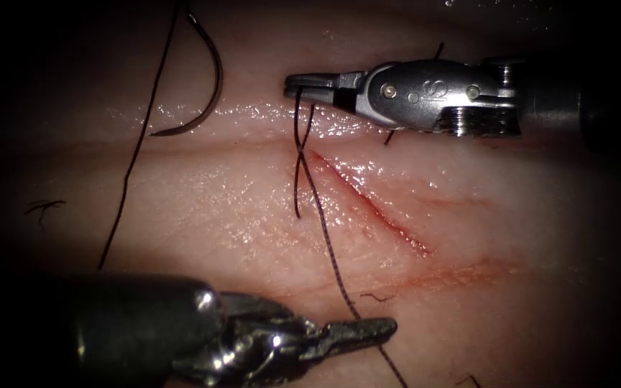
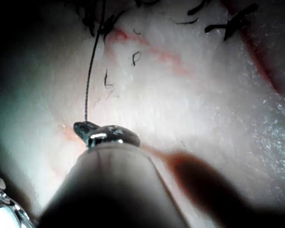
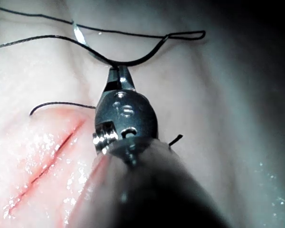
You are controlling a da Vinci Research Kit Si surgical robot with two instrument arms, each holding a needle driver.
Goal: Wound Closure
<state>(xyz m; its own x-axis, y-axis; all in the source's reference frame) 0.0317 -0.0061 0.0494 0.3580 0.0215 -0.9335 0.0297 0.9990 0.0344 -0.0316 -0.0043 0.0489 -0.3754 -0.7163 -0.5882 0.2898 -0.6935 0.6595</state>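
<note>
The tissue point(image 1: 203, 215) carries a slanting red cut point(image 1: 368, 205). The curved needle point(image 1: 213, 79) lies free on the tissue at the upper left, left of the cut, held by neither tool. Its thread point(image 1: 132, 162) trails down the left side. My right tool point(image 1: 297, 86) reaches in above the cut's upper end, jaws shut on the thread point(image 1: 297, 122); two strands cross just below it. One strand point(image 1: 328, 244) runs down to my left tool point(image 1: 386, 329), which is shut on it. In the left wrist view the thread point(image 2: 89, 76) rises from the left tool point(image 2: 83, 127). The right tool point(image 3: 118, 72) meets the thread point(image 3: 133, 61).
Short cut ends of thread lie on the tissue at the left point(image 1: 43, 208), near the left tool point(image 1: 376, 296) and behind the right tool point(image 1: 389, 138). A faint red streak point(image 1: 461, 274) runs right of the cut's lower end.
</note>
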